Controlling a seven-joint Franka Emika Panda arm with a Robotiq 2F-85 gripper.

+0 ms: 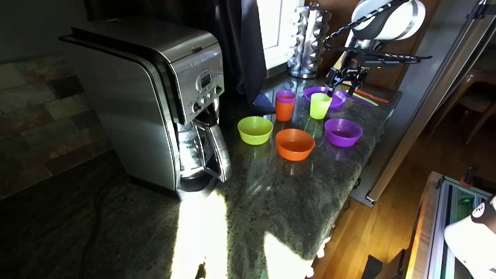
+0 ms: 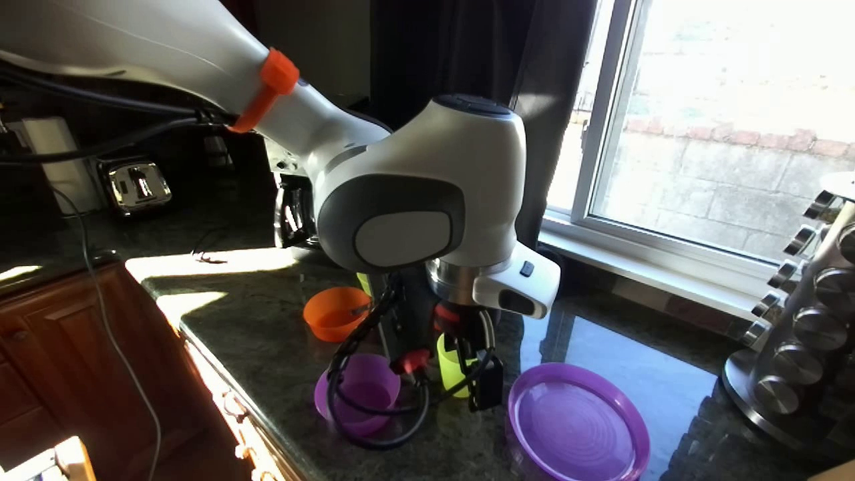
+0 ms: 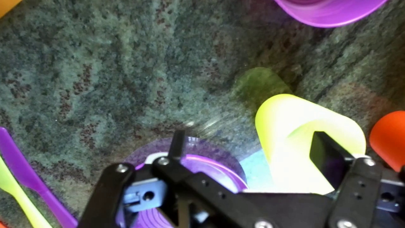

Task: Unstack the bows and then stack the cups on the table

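Three bowls (image 1: pixel 295 146) stand singly on the worktop (image 1: pixel 248 201) in an exterior view, so I judge the unstacking done. The lime-green cup (image 1: pixel 318 107) is upright, long axis vertical, close to the jaws at their 8 o'clock; the purple cup (image 1: pixel 285 95), nested in the orange cup (image 1: pixel 285 112), stands at its 9 o'clock. In an exterior view the arm (image 2: pixel 427 160) hides much, yet I find the lime-green cup at the jaws' 9 o'clock. In the wrist view the jaws are spread apart, clamped on nothing, the lime-green cup off-centre toward 3 o'clock and one jaw crossing its mouth; whether inside or above, I cannot tell. To straddle it I'd probably need to shift toward 3 o'clock.
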